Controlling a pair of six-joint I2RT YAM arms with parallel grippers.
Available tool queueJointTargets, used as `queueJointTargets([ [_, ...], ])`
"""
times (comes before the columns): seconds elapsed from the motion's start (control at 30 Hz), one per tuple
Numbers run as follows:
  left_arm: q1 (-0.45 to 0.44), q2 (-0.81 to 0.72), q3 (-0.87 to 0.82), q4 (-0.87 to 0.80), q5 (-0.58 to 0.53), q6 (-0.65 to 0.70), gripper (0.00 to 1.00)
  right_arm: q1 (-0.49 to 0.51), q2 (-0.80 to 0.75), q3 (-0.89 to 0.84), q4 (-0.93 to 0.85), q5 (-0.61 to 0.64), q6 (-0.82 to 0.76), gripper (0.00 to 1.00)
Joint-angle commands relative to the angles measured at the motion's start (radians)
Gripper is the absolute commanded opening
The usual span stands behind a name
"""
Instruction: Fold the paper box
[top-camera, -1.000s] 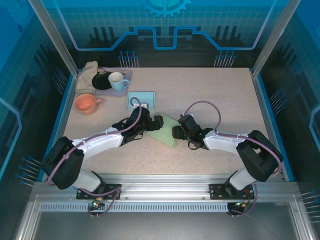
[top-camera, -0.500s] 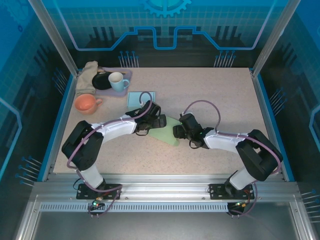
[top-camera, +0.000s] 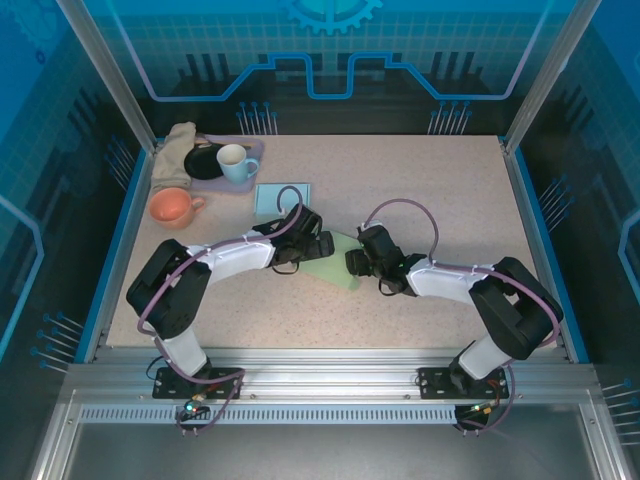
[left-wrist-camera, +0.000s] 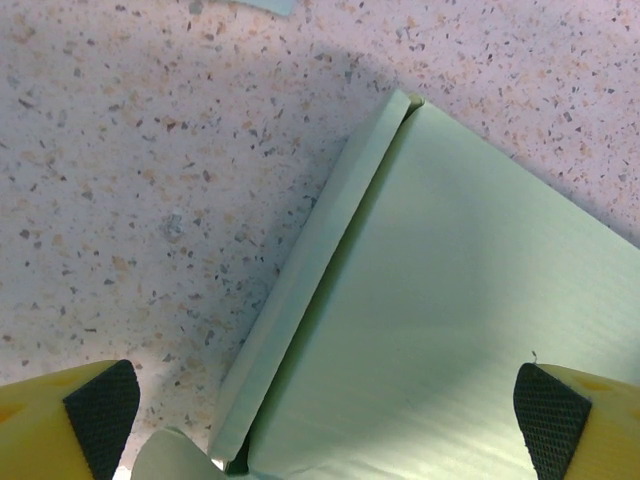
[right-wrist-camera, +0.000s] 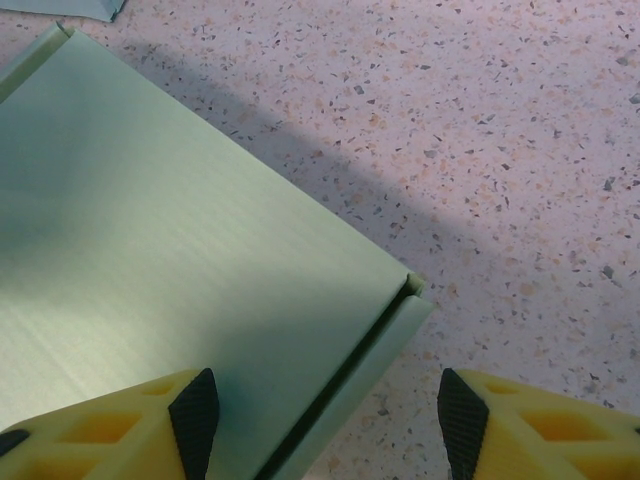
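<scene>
Where the two arms meet: the pale green paper box (top-camera: 337, 270) lies flat on the speckled table (top-camera: 450, 200), mid-table, between the two wrists.
Left gripper (top-camera: 318, 247): at the box's left side, with its jaws spread as wide as they go and gripping nothing.
Left wrist view: the black pads (left-wrist-camera: 100, 410) sit at the two lower corners. The box's narrow side flap and broad panel lie below and between them, and the pads look clear of the paper.
Right gripper (top-camera: 352, 262): at the box's right side, with its jaws partly apart and clamping nothing.
Right wrist view: the two pads (right-wrist-camera: 195, 412) straddle the box's right edge, where a narrow folded flap runs along the panel. One pad is over the panel and the other is over bare table.
Box shape: a broad flat panel with narrow flaps along two opposite edges.
Blue sheet (top-camera: 282, 198): flat on the table, just behind the left gripper.
Far left corner: an orange mug (top-camera: 172, 207), a beige cloth (top-camera: 175, 148), and a lavender tray (top-camera: 255, 150) bearing a black plate (top-camera: 203, 163) and a light blue mug (top-camera: 237, 162).
</scene>
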Motion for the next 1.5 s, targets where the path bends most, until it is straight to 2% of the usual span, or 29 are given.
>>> queueJointTargets([
  [0.0, 0.007, -0.034, -0.007, -0.032, 0.05, -0.053, 0.99, -0.012, 0.027, 0.0, -0.036, 0.014, -0.017, 0.62],
  [0.13, 0.006, -0.05, -0.027, -0.005, 0.091, -0.079, 0.99, -0.012, 0.029, 0.001, -0.042, 0.019, -0.015, 0.62],
  [0.33, 0.007, -0.002, 0.028, -0.055, 0.051, -0.073, 0.99, -0.012, 0.019, 0.001, -0.048, 0.021, -0.017, 0.62],
  [0.63, -0.019, 0.046, 0.09, -0.118, 0.066, -0.089, 0.99, -0.013, 0.024, 0.001, -0.051, 0.026, -0.019, 0.62],
  [0.97, -0.039, 0.036, 0.059, -0.1, 0.07, -0.121, 0.99, -0.013, 0.017, -0.001, -0.054, 0.03, -0.018, 0.62],
  [1.47, -0.044, 0.068, 0.024, -0.051, 0.068, -0.175, 0.88, -0.017, 0.033, 0.005, -0.053, 0.021, -0.01, 0.62],
])
